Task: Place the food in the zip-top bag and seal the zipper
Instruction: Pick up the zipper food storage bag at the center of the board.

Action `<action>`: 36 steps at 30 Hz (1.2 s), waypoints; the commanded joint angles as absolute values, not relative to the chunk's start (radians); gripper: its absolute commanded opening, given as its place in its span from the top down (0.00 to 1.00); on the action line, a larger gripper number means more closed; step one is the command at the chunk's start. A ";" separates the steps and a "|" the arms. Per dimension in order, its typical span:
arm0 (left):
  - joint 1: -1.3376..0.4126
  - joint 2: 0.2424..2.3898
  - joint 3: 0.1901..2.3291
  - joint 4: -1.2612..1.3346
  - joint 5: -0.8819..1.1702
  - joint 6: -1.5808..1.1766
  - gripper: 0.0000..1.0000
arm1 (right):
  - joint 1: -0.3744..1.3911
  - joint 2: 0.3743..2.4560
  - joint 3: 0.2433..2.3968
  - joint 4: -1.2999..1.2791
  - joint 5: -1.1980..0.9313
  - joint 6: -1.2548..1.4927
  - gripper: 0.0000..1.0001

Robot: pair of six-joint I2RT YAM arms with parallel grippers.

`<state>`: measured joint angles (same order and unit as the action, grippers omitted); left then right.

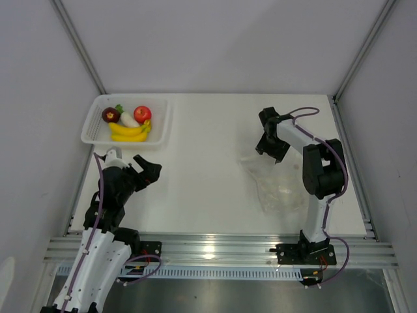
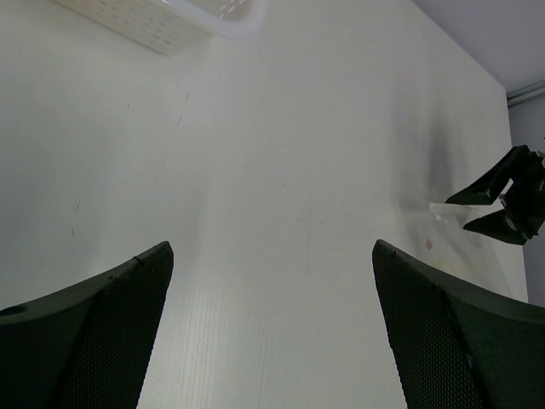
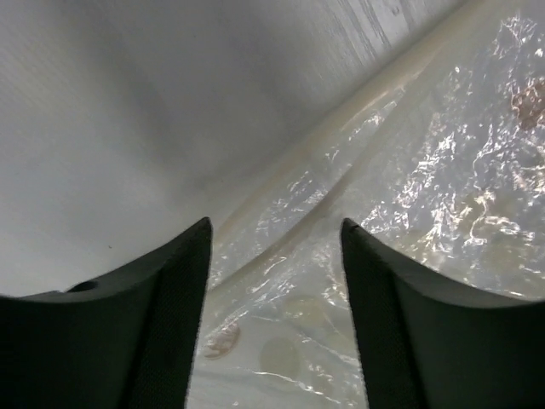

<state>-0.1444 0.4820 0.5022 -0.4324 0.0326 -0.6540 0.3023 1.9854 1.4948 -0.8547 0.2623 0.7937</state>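
Since the zip-top bag (image 1: 277, 184) lies slack near the right edge under the spread, empty right gripper (image 1: 269, 138), a pinch may skid off; food (image 1: 129, 124) sits in the far-left corner, left gripper (image 1: 148, 169) also spread.

White mesh basket (image 1: 164, 124) at far-left corner, white table (image 1: 202, 169), aluminium rail (image 1: 221, 246) along its near edge
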 commanded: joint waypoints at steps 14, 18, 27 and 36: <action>-0.138 0.569 0.614 -0.396 0.256 -0.635 0.05 | 0.386 1.730 1.374 -0.721 0.198 0.655 1.00; -0.138 0.618 0.612 -0.351 0.388 -0.644 0.09 | 0.452 1.655 1.399 -0.661 0.069 0.525 1.00; -0.181 0.736 0.563 -0.221 0.522 -0.666 0.17 | 0.630 1.543 1.375 -0.614 -0.078 0.357 1.00; -0.374 0.934 0.595 -0.096 0.489 -0.715 0.14 | 0.707 1.451 1.235 -0.522 -0.120 0.371 1.00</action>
